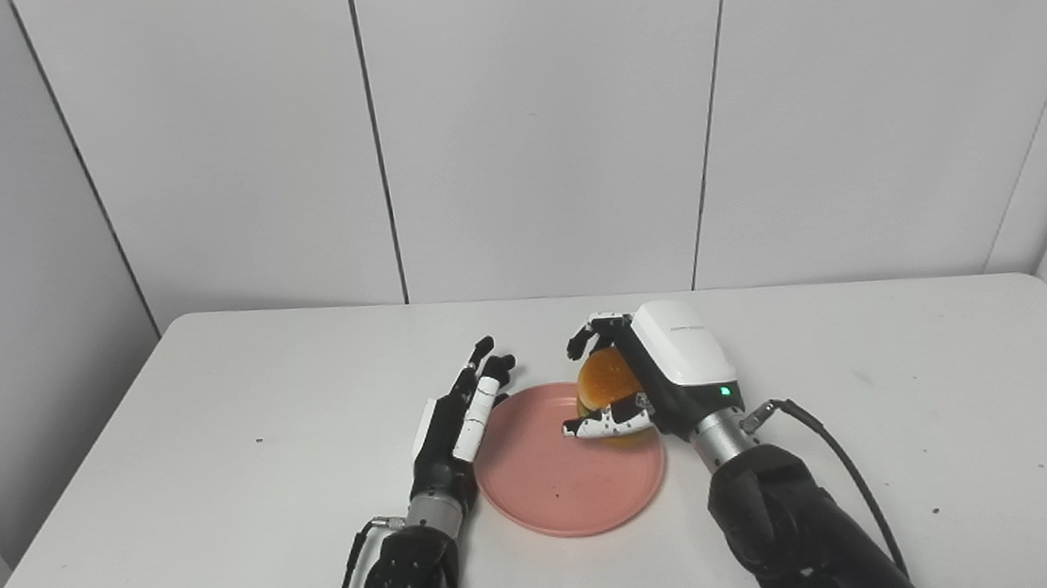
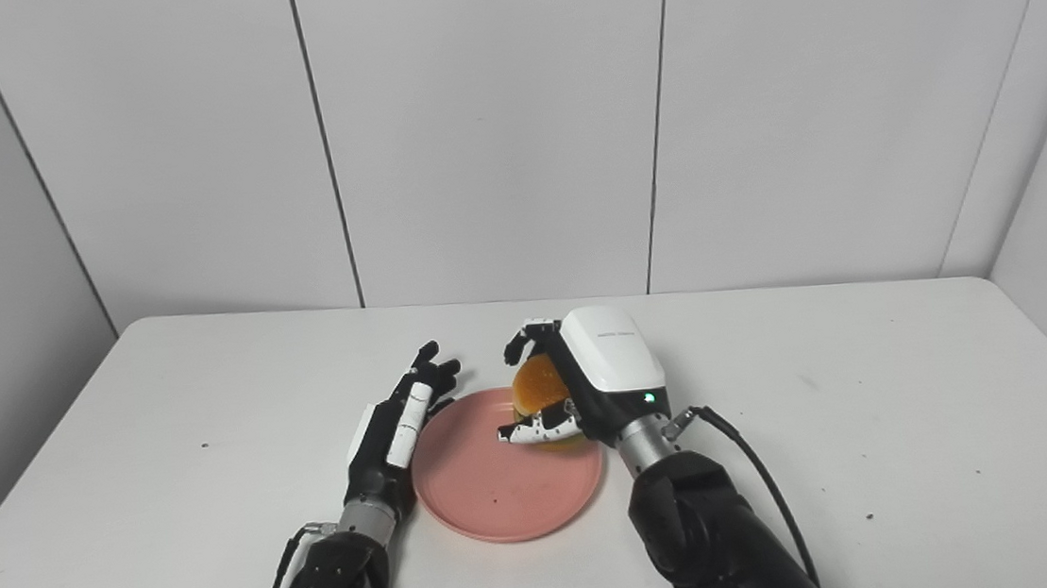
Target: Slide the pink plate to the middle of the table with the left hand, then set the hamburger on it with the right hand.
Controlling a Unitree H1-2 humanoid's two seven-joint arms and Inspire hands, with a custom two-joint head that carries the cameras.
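Observation:
The pink plate (image 1: 559, 480) lies flat near the middle of the white table (image 1: 214, 435). My left hand (image 1: 463, 413) rests against the plate's left rim, fingers straight and apart, holding nothing. My right hand (image 1: 644, 373) is shut on the hamburger (image 1: 605, 379), an orange-brown bun, holding it over the plate's far right edge. Whether the hamburger touches the plate I cannot tell; its underside is hidden by the thumb. In the right eye view the same plate (image 2: 502, 481), hamburger (image 2: 539, 383), left hand (image 2: 397, 414) and right hand (image 2: 587, 374) appear.
The table is backed by a white panelled wall (image 1: 528, 123). A black cable (image 1: 842, 465) loops from the right wrist. A few small dark specks mark the tabletop.

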